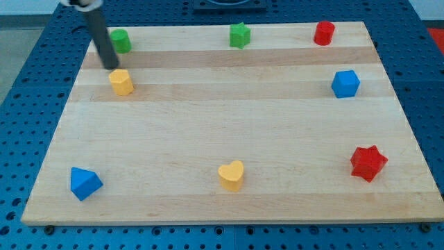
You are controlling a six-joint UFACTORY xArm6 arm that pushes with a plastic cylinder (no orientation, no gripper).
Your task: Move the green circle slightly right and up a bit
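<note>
A: What sat nearest the camera?

B: Along the view's bottom edge of the pale wooden worktop there was a blue triangular block at the left, a yellow heart-shaped block near the middle, and a red star-shaped block at the right, all well apart from one another.

A: And further up the board?

B: A blue cube-like block lay by the right edge. Along the top edge were a red cylinder block at the right and a green star-shaped block around the middle.

A: Where was the green circle?

B: The green circular block stood in the top-left corner of the worktop. A yellow hexagonal block lay just below it.

A: And the rod?

B: The dark rod came down from the view's top-left, slightly tilted. My tip was just left of and below the green circle, just above the yellow hexagon's upper-left side. I could not tell whether it touched either one.

A: Any gripper, clenched or released?

B: There was none to judge; the arm ended in the bare rod, holding nothing.
</note>
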